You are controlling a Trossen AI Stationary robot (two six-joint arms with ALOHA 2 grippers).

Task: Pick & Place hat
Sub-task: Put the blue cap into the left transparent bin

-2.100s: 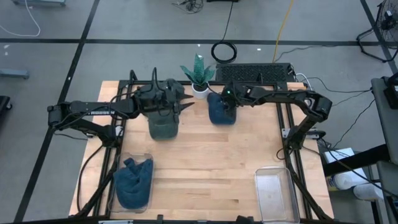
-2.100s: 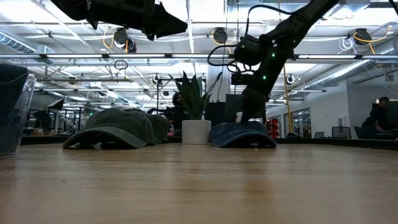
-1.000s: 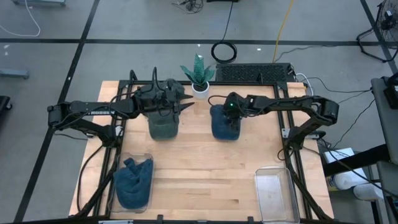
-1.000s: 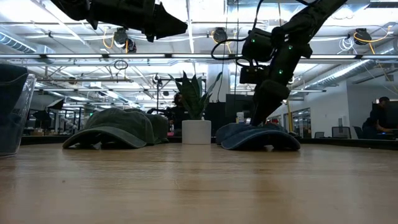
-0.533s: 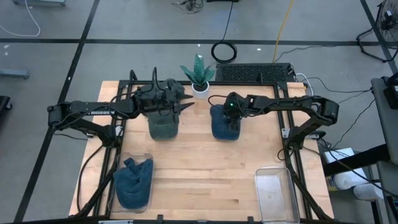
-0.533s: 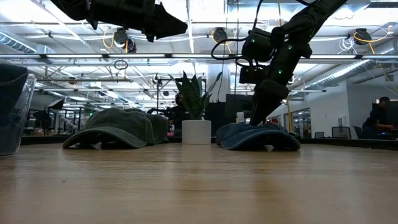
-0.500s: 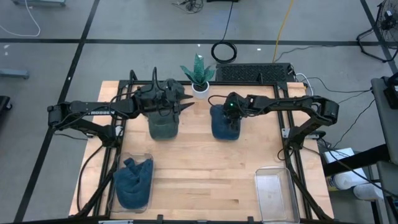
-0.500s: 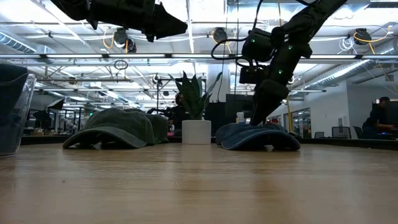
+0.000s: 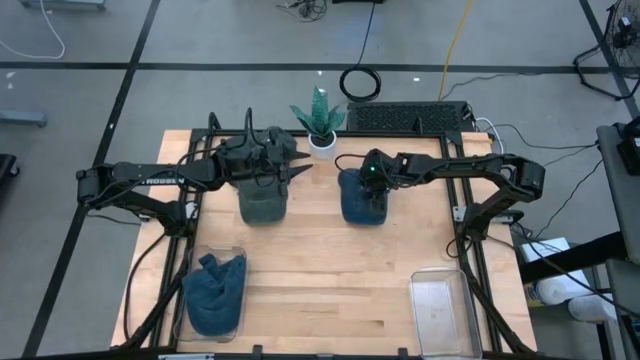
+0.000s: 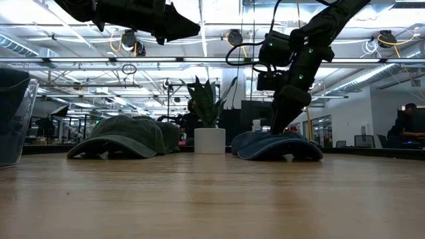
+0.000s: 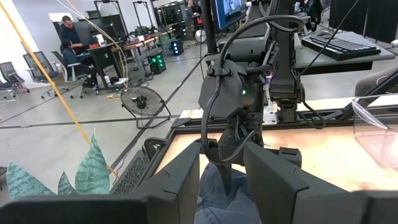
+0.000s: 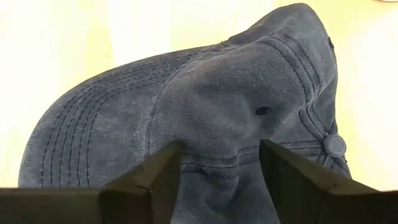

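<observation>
The blue denim cap (image 12: pixel 205 124) lies crown-up on the wooden table (image 9: pixel 330 280), just in front of the potted plant (image 9: pixel 320 118) (near the back edge). The right gripper (image 12: pixel 217 163) bears down on its crown, fingers (image 12: pixel 155 174) astride a raised fold, closing to pinch it, likely to lift it; the grip may not yet be firm. The left gripper (image 9: pixel 262 165) hovers above the green cap (image 9: pixel 263 203), part-open and empty.

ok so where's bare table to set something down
Free: the wood strip between the bin with the blue cloth and the empty clear bin, in front of both hats. Crowded: the back, with green hat, plant and blue hat under the right gripper.
</observation>
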